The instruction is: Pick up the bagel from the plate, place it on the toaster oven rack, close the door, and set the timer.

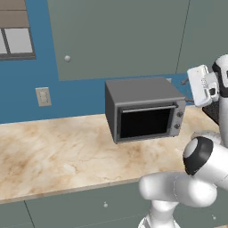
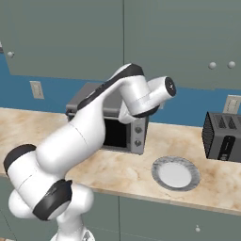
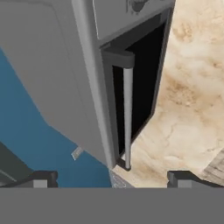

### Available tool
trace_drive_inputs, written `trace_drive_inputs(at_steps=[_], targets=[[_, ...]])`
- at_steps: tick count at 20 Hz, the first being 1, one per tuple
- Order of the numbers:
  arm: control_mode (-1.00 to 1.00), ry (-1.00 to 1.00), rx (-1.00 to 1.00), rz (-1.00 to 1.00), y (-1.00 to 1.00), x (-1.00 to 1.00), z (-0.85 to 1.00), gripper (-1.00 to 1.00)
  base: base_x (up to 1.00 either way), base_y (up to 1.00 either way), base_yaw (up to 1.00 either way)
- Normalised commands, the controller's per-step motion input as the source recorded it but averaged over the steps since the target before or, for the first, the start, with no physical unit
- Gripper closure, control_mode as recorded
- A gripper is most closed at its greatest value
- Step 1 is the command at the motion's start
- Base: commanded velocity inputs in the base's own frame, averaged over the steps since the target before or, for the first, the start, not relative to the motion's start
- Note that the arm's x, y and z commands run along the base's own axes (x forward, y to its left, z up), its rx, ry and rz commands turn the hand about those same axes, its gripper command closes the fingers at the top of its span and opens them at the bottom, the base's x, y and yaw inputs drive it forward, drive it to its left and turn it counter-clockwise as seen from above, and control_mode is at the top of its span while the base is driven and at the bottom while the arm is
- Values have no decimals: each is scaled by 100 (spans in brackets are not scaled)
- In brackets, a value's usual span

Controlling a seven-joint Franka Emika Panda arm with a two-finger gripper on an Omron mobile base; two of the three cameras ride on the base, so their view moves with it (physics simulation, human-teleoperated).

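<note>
Marbled beige counter (image 1: 53,156) runs under a blue wall, and the toaster oven (image 1: 138,91) sits on it right of centre in the left base view. The plate (image 2: 162,162) lies bare at lower right in the right base view. You cannot tell where the bagel is. It is probably behind the dark glass.

The door (image 1: 144,123) looks closed against the oven front, so the step in hand is most likely the timer. The gripper (image 3: 113,178) hangs beside the oven's upper right corner with its fingers spread wide, holding nothing.

To do it well, bring the hand round to face the knob panel squarely. Centre the two tips on one knob (image 1: 179,114) before you close. Close lightly, then turn about the knob's own axis so the oven is not shoved back. Keep clear of the bar handle (image 3: 127,113), which stands proud of the glass. Which of the two knobs is the timer is too small to read.

The door faces the counter's front edge. Its long axis runs left to right in the left base view, with the handle along the top edge. In the hand view, that handle runs top to bottom, because the hand is rolled.
</note>
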Motion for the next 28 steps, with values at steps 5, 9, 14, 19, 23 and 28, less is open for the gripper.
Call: trace_drive_inputs(at_steps=[5, 9, 14, 19, 23, 28], targets=[[-100, -4, -12, 15, -17, -85, 0, -100, 0, 0, 0], [-100, -12, -26, 22, -22, -86, -1, -100, 0, 0, 0], [-100, -17, -40, 24, -7, -48, -13, -100, 0, 0, 0], [-100, -15, -47, 22, 0, -3, -28, -100, 0, 0, 0], [-100, -10, -38, 17, 0, 0, -46, -100, 0, 0, 0], [-100, -4, -6, 15, 0, 13, -42, -100, 0, 0, 0]])
